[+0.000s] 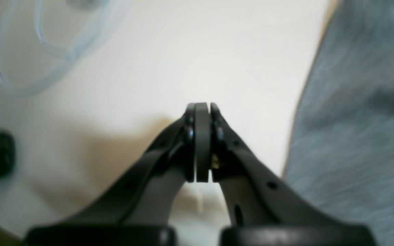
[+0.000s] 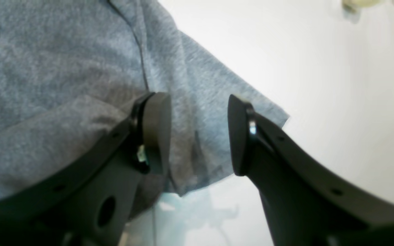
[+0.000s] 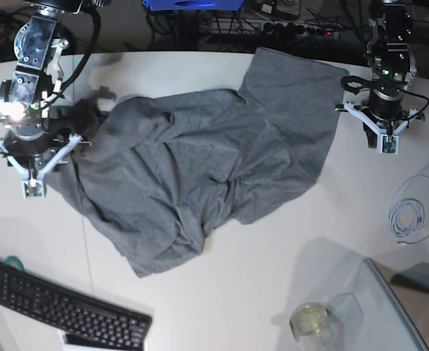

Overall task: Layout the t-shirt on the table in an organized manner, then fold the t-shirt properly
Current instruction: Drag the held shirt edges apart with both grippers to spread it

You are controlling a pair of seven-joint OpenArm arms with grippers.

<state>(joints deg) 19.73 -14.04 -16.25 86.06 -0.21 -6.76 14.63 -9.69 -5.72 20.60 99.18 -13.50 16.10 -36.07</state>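
The left gripper [image 1: 202,141] has its jaws clenched on nothing, pads pressed flat together over bare white table [image 1: 169,61]; the t-shirt [image 1: 361,130] lies just beside it, its edge running past the jaws without touching them; further out on the other side a loop of pale cable [image 1: 29,51] rests on the tabletop.

The right gripper [image 2: 198,133] has its jaws about half open, hanging over a sleeve of the t-shirt [image 2: 63,85] so that the cloth shows between the two fingers; I cannot tell whether the tips touch the fabric; beyond the sleeve's hem is open table [image 2: 320,85].

From the base view the shirt [image 3: 200,175] sits between the two arms, crumpled and bunched, with one part stretched up toward the far edge and thick folds through the middle; a keyboard [image 3: 61,307] and a glass jar [image 3: 311,322] stand well apart from it along the near side.

By my judgement the task is barely begun: the shirt is not yet spread flat, sleeves and hem are not squared, and no fold has been made; the whole layout and all the folding remain.
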